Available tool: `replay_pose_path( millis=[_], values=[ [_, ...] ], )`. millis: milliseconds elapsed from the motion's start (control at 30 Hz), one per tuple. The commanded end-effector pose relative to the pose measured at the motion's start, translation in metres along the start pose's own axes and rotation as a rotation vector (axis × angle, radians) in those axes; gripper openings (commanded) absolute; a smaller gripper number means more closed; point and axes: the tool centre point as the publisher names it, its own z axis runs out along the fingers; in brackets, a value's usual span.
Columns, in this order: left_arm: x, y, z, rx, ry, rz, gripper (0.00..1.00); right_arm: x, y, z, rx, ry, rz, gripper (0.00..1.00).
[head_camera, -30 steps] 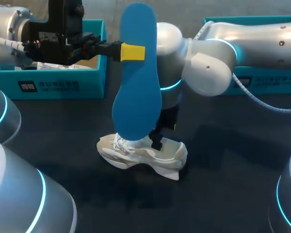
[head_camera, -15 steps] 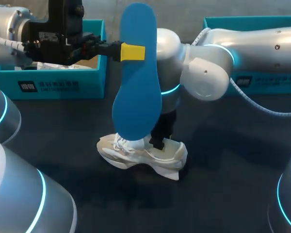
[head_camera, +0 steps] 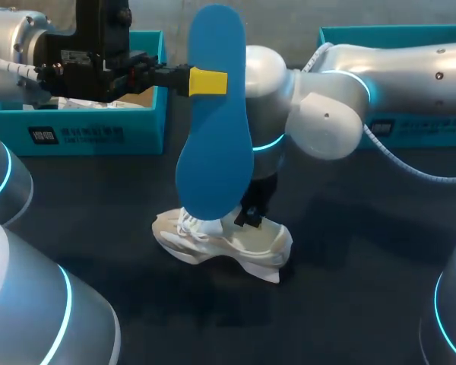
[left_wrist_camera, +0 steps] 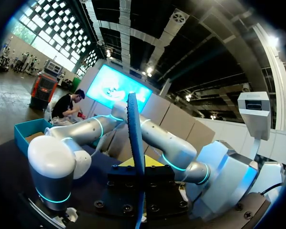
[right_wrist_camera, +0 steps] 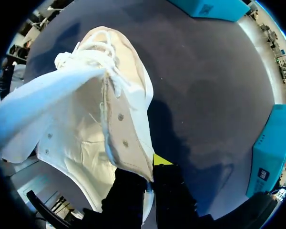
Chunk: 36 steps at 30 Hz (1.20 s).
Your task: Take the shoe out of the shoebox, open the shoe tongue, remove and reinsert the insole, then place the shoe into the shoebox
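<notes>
Soft light falls from overhead. The white shoe [head_camera: 226, 245] stands brightest against the dark table [head_camera: 349, 304], with a faint shadow just beside it. Above the shoe, the right arm [head_camera: 327, 114] carries a pale sheen, perhaps from ceiling lamps; the insole [head_camera: 216, 122] looks evenly lit.

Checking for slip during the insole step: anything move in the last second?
The right arm swung slightly in and back out. The right gripper, closing on the shoe collar, edged down and sideways, nudging the shoe slightly. The left gripper and the upright insole stayed put.
</notes>
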Motion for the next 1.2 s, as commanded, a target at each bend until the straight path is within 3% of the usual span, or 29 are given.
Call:
replay_pose_path(
  millis=[33, 533, 1067, 1200],
  values=[
    [0.000, 0.000, 0.001, -0.003, -0.001, -0.001, 0.00, 0.001, -0.004, -0.009, -0.008, 0.004, -0.002, 0.00],
    [0.000, 0.000, 0.001, -0.003, -0.001, -0.001, 0.00, 0.004, -0.013, -0.046, -0.048, 0.023, -0.015, 0.00],
    [0.000, 0.000, 0.001, -0.003, -0.001, -0.001, 0.00, 0.004, -0.013, -0.046, -0.048, 0.023, -0.015, 0.00],
    [0.000, 0.000, 0.001, -0.003, -0.001, -0.001, 0.00, 0.000, -0.013, -0.045, -0.098, 0.067, 0.034, 0.00]
  ],
)
